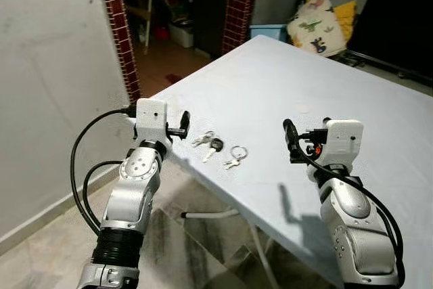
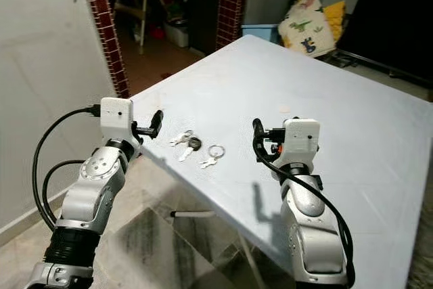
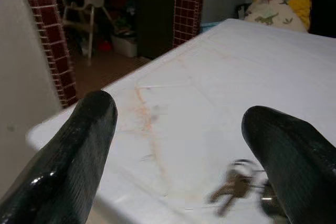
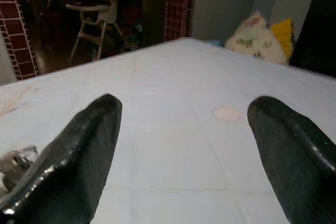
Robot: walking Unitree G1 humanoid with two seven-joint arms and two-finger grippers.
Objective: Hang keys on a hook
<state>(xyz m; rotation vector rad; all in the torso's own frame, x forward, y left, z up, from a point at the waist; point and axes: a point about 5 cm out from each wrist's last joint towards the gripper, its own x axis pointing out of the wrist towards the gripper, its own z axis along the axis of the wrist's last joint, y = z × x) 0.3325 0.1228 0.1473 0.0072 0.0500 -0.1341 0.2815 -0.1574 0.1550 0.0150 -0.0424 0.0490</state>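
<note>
Your left fingers [image 1: 181, 125] stand spread apart, the silver keys with a black fob [image 1: 215, 145] lying just beyond them on the pale blue worktop [image 1: 325, 86]. Your right fingers [image 1: 289, 139] are spread too, holding nothing, keys off to their left.

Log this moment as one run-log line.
keys: lying on table, near edge | left tool: open, beside keys | right tool: open, above table | hook: unseen

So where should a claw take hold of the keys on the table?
Probably at the black-headed key, which looks like the thickest part of the keys lying flat near the table edge. Come from above; the open left claw is nearest.
</note>
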